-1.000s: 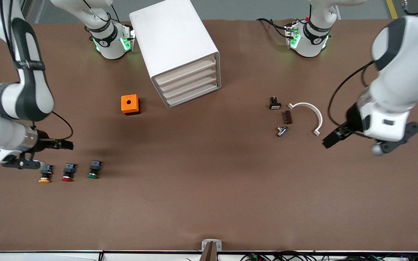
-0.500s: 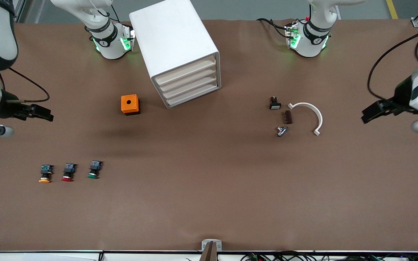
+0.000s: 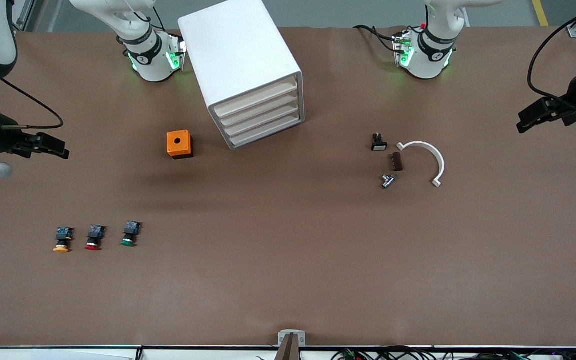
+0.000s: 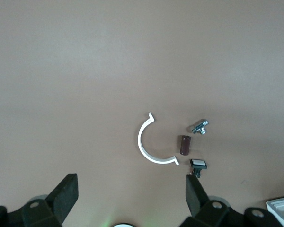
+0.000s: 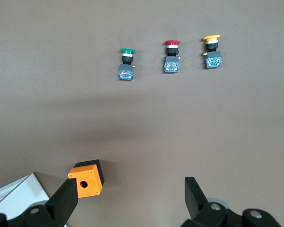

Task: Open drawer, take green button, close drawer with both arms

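— Looking down from the front camera, what are you seeing?

— I am hanging my right gripper (image 3: 50, 145) over the bare table (image 3: 288, 280) at the right arm's end, and my left gripper (image 3: 535, 114) over the left arm's end. Both are carrying nothing. The cabinet (image 3: 240, 65) is standing between my bases with all four trays pushed in; the drawer (image 3: 263, 123) is sitting flush. The green button (image 3: 129, 234) is lying on the table, nearer the camera than the orange box (image 3: 179, 144), beside the red button (image 3: 94, 237) and the orange button (image 3: 62, 239).

— And your left wrist camera?

— My left fingers (image 4: 65, 194) are standing wide apart above the table, with a white curved clip (image 4: 150, 144), a brown block (image 4: 184, 145) and a metal fitting (image 4: 199, 127) lying below.

— The right wrist?

— My right fingers (image 5: 191, 194) are spread apart too. The green button (image 5: 127, 64) is resting in a row with the red button (image 5: 171, 56) and the orange button (image 5: 211, 51); the orange box (image 5: 86, 178) is sitting near the cabinet's corner.
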Tool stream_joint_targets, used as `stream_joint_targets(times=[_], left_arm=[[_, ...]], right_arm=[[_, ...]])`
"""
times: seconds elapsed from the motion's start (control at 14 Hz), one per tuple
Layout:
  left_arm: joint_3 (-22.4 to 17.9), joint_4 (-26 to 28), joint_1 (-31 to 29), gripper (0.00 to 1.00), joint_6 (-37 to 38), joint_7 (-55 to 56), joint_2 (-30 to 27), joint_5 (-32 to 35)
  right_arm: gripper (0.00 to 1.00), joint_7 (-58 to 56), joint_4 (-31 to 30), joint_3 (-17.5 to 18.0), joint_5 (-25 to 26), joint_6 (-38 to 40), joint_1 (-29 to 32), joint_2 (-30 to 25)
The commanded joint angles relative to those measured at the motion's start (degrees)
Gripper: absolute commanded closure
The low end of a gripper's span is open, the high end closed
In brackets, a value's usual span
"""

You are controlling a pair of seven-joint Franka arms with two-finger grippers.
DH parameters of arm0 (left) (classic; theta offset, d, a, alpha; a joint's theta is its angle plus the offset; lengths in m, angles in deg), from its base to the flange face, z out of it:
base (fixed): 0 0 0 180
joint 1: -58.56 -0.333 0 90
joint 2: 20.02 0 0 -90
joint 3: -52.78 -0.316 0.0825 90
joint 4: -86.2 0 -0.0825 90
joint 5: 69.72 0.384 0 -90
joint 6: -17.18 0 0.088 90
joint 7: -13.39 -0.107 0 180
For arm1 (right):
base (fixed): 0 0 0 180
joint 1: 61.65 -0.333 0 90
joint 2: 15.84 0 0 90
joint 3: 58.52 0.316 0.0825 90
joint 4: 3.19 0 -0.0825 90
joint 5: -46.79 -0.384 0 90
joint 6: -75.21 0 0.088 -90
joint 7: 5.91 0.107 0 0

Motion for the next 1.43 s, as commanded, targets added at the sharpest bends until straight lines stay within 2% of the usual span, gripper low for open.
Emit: stream_joint_targets(times=[0.0, 0.29, 0.71, 0.86, 1.14, 1.36], left_arm=[[0.79, 2.92, -0.15, 0.0, -0.8, -1.58, -3.47, -0.56], [2.19, 4.32, 0.57, 0.0, -1.42, -3.16, -3.74, -0.38], [2.45, 4.5, 0.74, 0.0, -1.33, -3.16, -3.65, -0.56], [3.76, 4.85, 0.74, 0.0, -1.24, -2.98, -3.74, -0.56], [4.92, 5.56, 0.3, 0.0, -1.5, -2.28, -4.01, -0.56], [4.92, 6.34, 0.21, 0.0, -1.68, -2.37, -4.0, -0.56]], right_arm=[[0.0, -0.19, 2.0, 0.01, 4.51, 0.62, -1.98, -0.28], [0.0, 0.08, 3.32, -0.16, 3.9, 1.15, -1.54, -0.11], [0.0, 0.25, 12.81, -0.16, 3.9, 7.55, -1.46, 0.6], [0.0, 0.69, 13.34, -0.51, 1.2, 11.59, -0.67, 0.34], [0.0, 6.12, 12.73, -0.25, 0.65, 16.34, -0.58, -0.54], [0.0, 5.45, 12.38, 0.01, 1.09, 14.69, -1.1, -2.3]])
